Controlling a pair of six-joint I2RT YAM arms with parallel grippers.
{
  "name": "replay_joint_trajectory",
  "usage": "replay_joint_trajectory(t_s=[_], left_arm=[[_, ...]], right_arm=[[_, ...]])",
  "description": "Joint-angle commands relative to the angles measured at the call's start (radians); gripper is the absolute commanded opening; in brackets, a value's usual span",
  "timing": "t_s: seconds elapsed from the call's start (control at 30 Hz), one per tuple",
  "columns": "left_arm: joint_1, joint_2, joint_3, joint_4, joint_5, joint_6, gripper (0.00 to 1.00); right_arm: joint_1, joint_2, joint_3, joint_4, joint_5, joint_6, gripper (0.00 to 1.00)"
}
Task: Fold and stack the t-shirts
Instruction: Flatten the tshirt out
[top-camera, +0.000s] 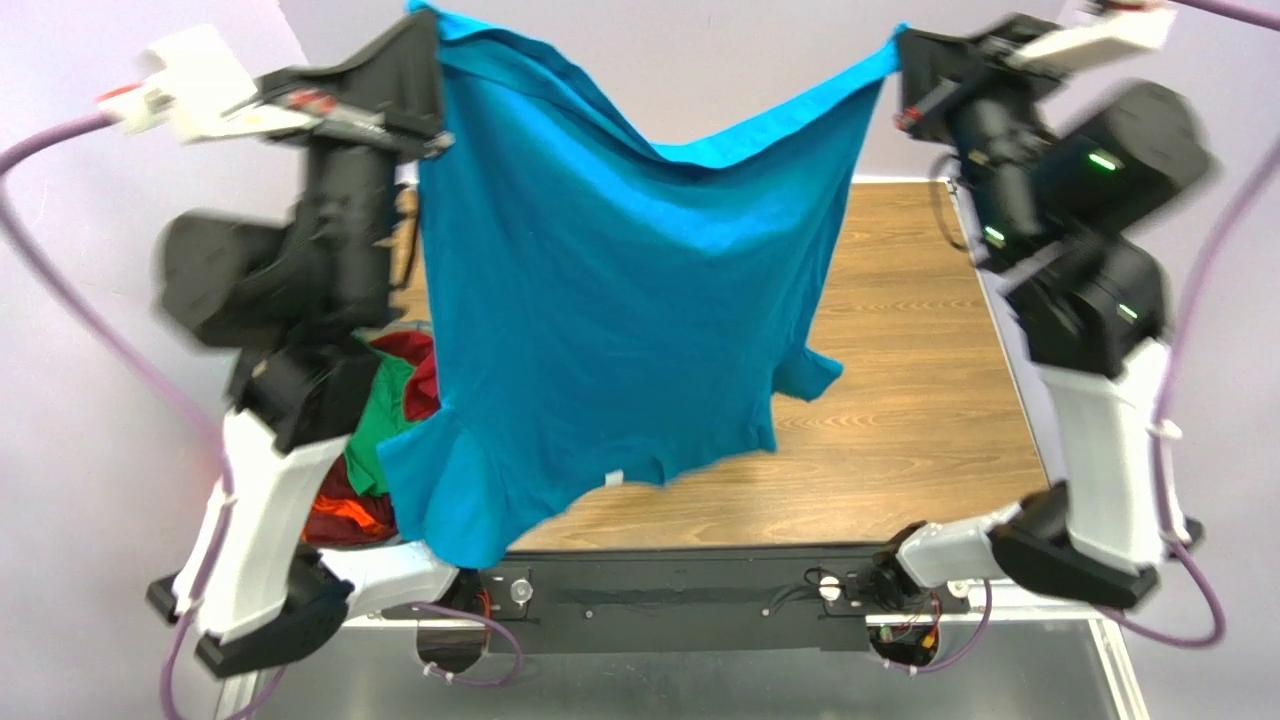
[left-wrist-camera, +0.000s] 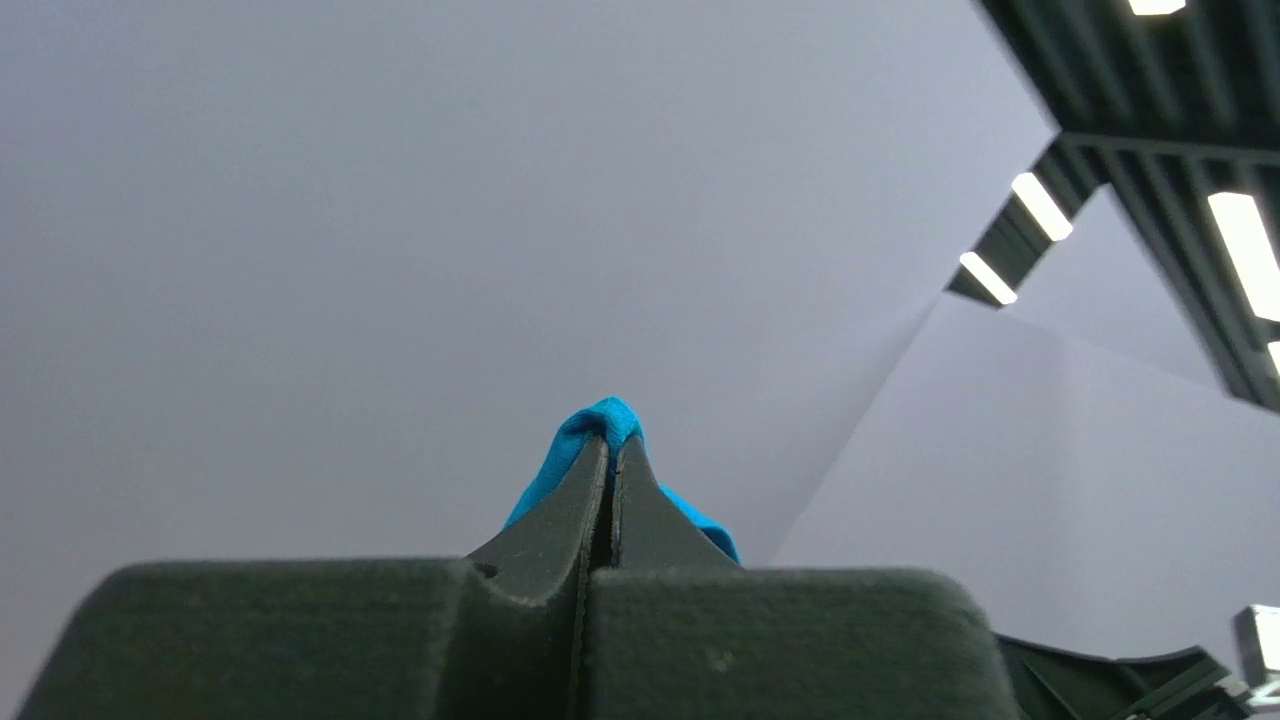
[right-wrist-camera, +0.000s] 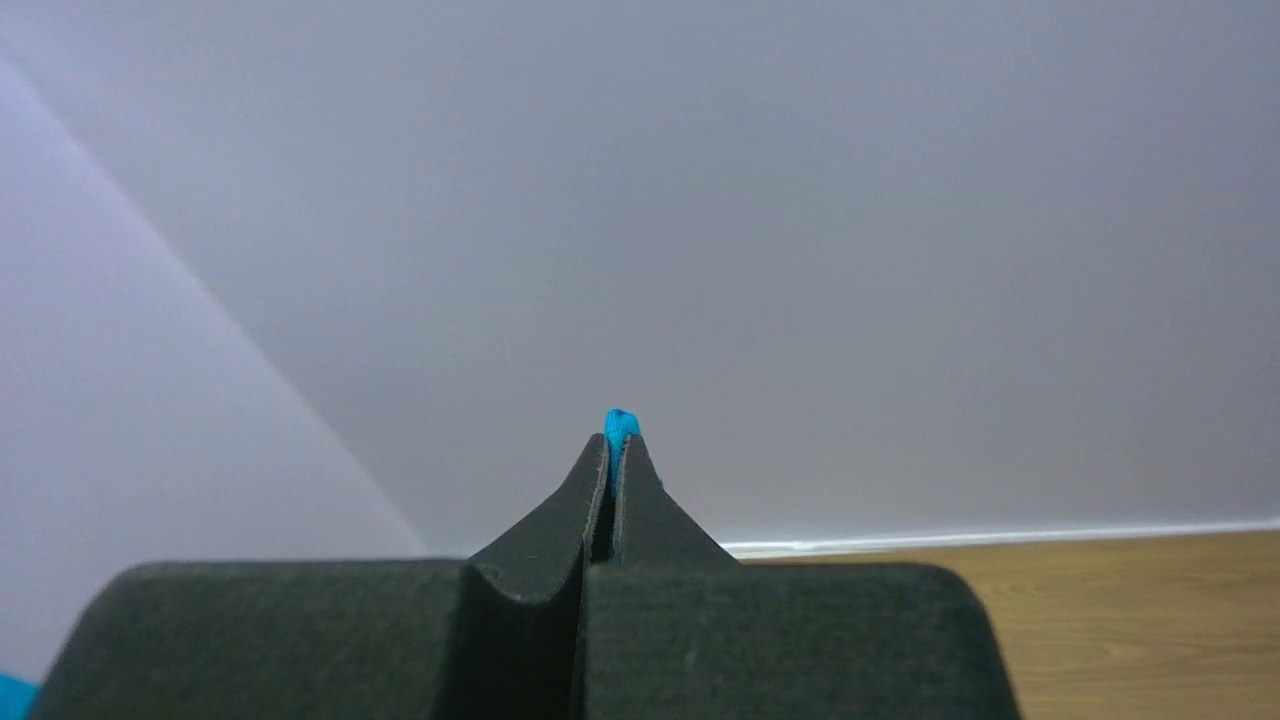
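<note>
A teal-blue t-shirt (top-camera: 631, 300) hangs spread in the air between both raised arms, well above the wooden table (top-camera: 917, 390). My left gripper (top-camera: 425, 18) is shut on its top left corner; a fold of blue cloth (left-wrist-camera: 601, 423) pokes out past the pinched tips of that left gripper (left-wrist-camera: 612, 447). My right gripper (top-camera: 899, 48) is shut on the top right corner, with a small blue tuft (right-wrist-camera: 618, 425) showing at the tips of the right gripper (right-wrist-camera: 613, 446). The shirt's lower end dangles over the left side. Green (top-camera: 379, 425), dark red (top-camera: 409, 368) and orange (top-camera: 343, 518) t-shirts lie heaped behind the left arm.
The heap of shirts sits at the table's left edge, partly hidden by the left arm and the hanging shirt. A black bar (top-camera: 676, 593) holding the arm bases runs along the near edge. Purple cables (top-camera: 90, 300) loop beside the left arm.
</note>
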Motion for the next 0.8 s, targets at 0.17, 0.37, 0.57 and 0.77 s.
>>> replay_joint_trajectory(t_s=[0.17, 0.37, 0.57, 0.77], left_arm=[[0.106, 0.235, 0.122, -0.024, -0.124, 0.069, 0.00], [0.292, 0.499, 0.425, -0.082, 0.108, 0.037, 0.00], [0.356, 0.611, 0.609, -0.049, 0.230, 0.038, 0.00], [0.356, 0.403, 0.277, 0.042, 0.219, 0.034, 0.00]], right_arm=[[-0.083, 0.271, 0.130, 0.015, 0.202, -0.187, 0.01], [-0.254, 0.475, 0.346, 0.072, 0.060, -0.190, 0.01], [-0.268, 0.465, 0.361, 0.222, -0.040, -0.316, 0.01], [-0.268, 0.307, 0.120, 0.224, -0.045, -0.338, 0.01]])
